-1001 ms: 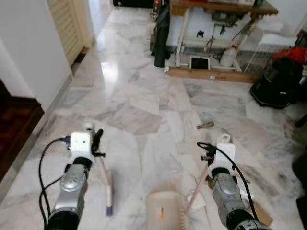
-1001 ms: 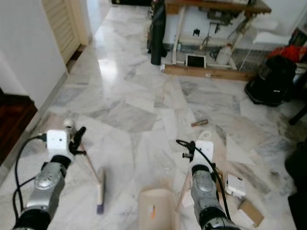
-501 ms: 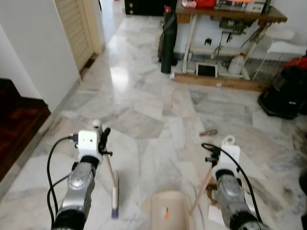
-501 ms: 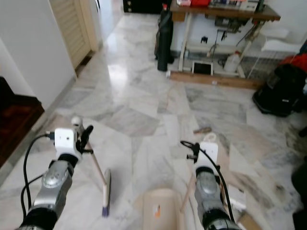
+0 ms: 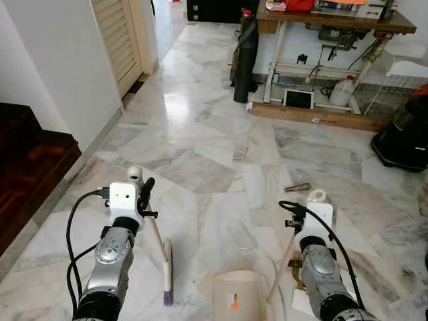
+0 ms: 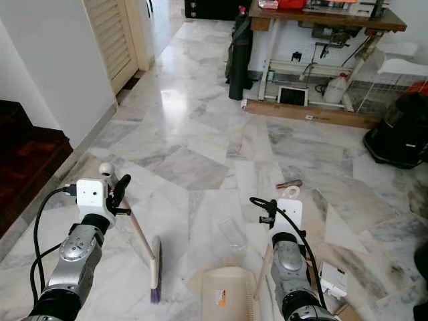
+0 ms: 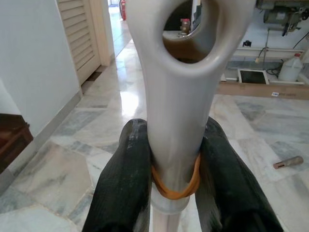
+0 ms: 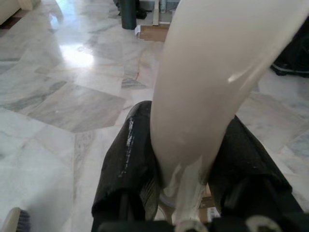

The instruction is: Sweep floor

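Low on the marble floor, the broom stands tilted, bristle head touching the floor just left of the dustpan. Left end effector is clamped on the broom's cream handle top, 2 black fingers pressed either side, w/ an orange rubber band round the handle. Right end effector grips the dustpan's pale handle the same way. A clear plastic scrap lies just beyond the dustpan; a small brown object lies farther out. Bench, black bag and louvred door sit at the far end.
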{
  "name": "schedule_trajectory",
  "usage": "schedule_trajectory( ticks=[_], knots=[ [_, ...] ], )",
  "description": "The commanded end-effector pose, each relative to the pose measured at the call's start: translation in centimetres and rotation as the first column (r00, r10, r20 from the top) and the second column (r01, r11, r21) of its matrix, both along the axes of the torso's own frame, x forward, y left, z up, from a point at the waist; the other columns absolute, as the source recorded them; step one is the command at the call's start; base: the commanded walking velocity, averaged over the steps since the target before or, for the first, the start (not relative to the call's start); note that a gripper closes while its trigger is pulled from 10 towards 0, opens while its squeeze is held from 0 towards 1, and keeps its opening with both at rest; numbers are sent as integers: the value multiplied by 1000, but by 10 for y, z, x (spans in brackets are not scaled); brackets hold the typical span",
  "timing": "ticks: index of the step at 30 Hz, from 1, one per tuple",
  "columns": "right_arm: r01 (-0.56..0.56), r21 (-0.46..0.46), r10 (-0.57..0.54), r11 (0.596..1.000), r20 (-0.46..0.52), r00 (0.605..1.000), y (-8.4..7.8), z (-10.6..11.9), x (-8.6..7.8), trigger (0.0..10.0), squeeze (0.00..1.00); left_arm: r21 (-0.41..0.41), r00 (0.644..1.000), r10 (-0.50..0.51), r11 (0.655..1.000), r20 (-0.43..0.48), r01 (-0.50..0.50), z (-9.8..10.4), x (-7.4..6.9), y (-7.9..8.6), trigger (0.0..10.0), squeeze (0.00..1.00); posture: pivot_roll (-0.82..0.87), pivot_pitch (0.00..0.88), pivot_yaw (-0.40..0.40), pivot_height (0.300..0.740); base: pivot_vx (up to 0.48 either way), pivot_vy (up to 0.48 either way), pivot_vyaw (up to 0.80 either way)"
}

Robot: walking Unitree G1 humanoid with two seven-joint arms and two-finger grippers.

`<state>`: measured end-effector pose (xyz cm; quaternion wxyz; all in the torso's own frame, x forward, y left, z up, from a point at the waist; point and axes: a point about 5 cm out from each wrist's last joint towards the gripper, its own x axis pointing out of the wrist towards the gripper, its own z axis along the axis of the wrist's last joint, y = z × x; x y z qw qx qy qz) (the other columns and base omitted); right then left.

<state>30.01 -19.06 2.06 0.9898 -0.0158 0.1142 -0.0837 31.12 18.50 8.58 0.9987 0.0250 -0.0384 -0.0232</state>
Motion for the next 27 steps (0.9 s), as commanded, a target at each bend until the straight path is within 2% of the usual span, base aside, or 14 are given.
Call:
schedule_trajectory(
  ticks=[1,23,27],
  knots=[
    [1,13,-1,1000,9,1000,0,3,3,10000,0,6,999,-6,1000,42,5,8,3,-1,10000,0,96,32,-36,740,0,-262,-788],
    [-13,17,13,1000,-7,1000,2,1,2,10000,0,2,999,-7,1000,46,7,9,4,-2,10000,0,97,35,-37,740,0,-264,-767],
    [-25,9,25,1000,0,1000,5,1,2,10000,0,3,999,-6,1000,47,6,9,4,-1,10000,0,96,34,-36,740,0,-259,0]
  ],
)
